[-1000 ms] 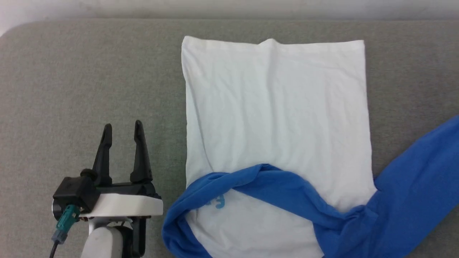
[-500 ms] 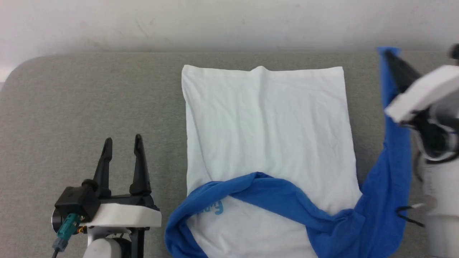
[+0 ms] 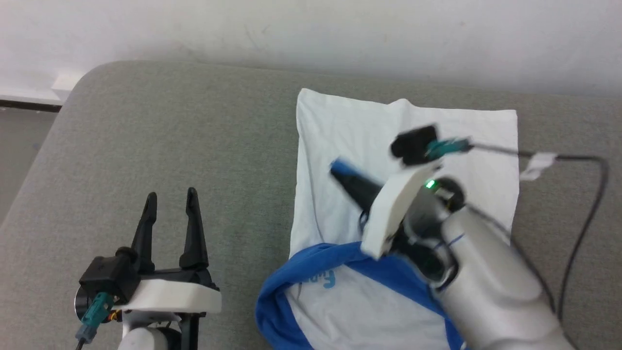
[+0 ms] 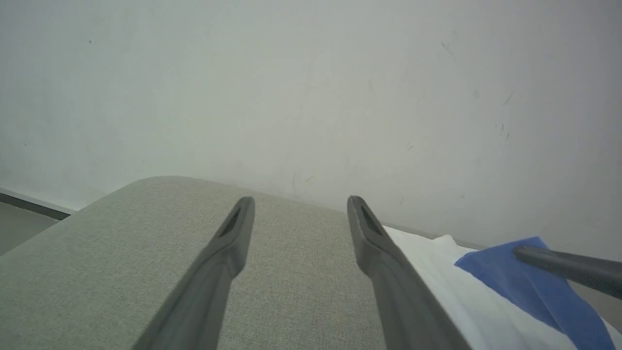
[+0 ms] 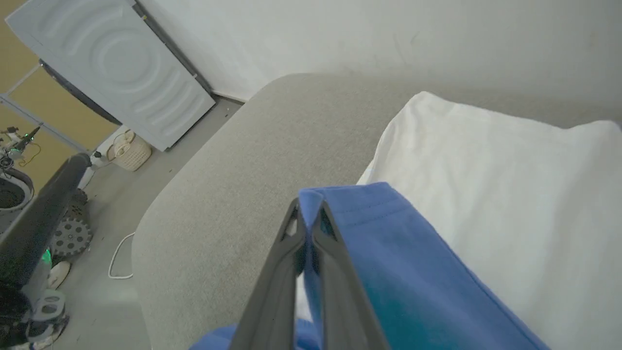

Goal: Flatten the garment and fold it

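The garment [image 3: 340, 126] lies right of centre on the grey padded worktop [image 3: 170, 121]. My right jaws pinch its blue sleeve cuff [image 5: 359, 209] above the white body. My left jaws are spread, empty, near left. Judged light and limp; hold at cuffs and hems.

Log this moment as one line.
step: sleeve fold | right gripper: shut on blue sleeve, over white body | left gripper: open, empty, over grey cushion

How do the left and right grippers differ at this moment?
The left gripper is open and empty; the right gripper is shut on the blue sleeve of the garment. The left gripper stands beside the garment over bare grey cushion; the right gripper reaches across its white body. Both have two long dark fingers.
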Motion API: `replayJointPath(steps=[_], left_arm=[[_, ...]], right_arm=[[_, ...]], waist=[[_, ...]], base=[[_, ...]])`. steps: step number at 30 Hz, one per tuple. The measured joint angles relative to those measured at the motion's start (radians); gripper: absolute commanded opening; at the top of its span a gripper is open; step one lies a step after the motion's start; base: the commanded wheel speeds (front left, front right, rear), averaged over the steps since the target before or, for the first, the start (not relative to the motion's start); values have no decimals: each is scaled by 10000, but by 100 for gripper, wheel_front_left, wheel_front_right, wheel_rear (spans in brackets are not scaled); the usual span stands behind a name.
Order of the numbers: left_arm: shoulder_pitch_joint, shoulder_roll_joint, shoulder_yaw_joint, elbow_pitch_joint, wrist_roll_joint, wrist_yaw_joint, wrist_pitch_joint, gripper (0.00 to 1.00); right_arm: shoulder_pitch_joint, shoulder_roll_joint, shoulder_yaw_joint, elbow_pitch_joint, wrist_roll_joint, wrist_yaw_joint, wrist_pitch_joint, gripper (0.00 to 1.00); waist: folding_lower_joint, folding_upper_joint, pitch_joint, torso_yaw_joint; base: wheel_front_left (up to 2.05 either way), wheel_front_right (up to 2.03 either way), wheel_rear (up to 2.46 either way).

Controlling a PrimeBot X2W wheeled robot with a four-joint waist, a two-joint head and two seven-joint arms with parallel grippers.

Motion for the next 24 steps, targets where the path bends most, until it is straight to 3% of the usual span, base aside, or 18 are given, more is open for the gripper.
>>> replayJointPath(steps=[5,10,11,12,19,21,24], left_arm=[[111,0,-31,29,-77,33,27,100],[109,-4,-81,142,-150,33,12,100],[107,-4,-90,184,-151,33,12,100],[104,-4,-111,228,-153,33,10,100],[103,35,-12,382,-178,138,-63,100],[106,115,61,410,-178,194,-63,100],[110,280,184,399,-178,267,-17,100]], right_arm=[[418,19,2207,309,865,0,-393,0],[530,29,3718,742,1496,0,-698,0],[530,21,3973,861,1496,0,-830,59],[531,12,4219,932,1563,0,-926,100],[131,27,5083,324,1160,0,-2895,100],[-88,-144,4953,-40,541,0,-3578,100],[-88,-702,3898,-516,-313,2,-4493,100]], waist=[[0,0,100,193],[1,0,266,238],[2,0,292,231],[1,0,317,221],[2,0,359,-44],[1,0,332,-187],[1,0,275,-442]], base=[[0,0,0],[0,0,0],[0,0,0],[0,0,0],[0,0,0],[0,0,0],[0,0,0]])
